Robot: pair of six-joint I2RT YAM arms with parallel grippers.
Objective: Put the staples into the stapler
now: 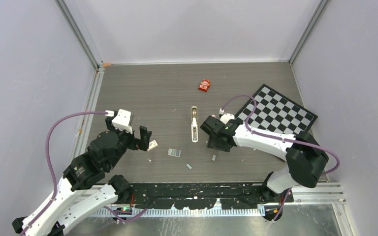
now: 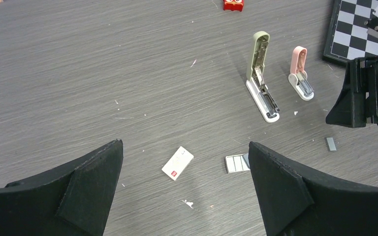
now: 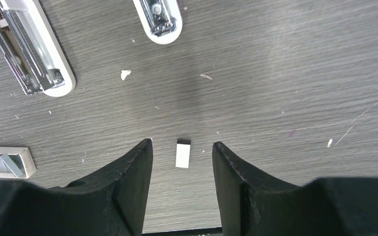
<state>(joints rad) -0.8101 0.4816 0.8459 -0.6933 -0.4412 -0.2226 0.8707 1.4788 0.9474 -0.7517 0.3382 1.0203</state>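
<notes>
The olive-grey stapler [image 1: 194, 125] lies open on the table, its pale metal channel showing; it also shows in the left wrist view [image 2: 261, 78] and at the top left of the right wrist view [image 3: 29, 54]. My right gripper [image 3: 182, 142] is open and low over the table, its fingertips on either side of a small silvery staples strip [image 3: 182, 155], not touching it. In the top view this strip [image 1: 214, 158] lies just in front of the right gripper [image 1: 215, 146]. A small open box of staples strips [image 2: 237, 163] lies near my left gripper [image 2: 185, 144], which is open and empty above the table.
A small white-and-red card box [image 2: 177, 162] lies under the left gripper. A pink-and-white piece [image 2: 300, 73] lies right of the stapler. Another staples strip [image 1: 189, 166] lies nearer the front. A red packet [image 1: 204, 85] is at the back, a checkerboard [image 1: 280, 115] at the right.
</notes>
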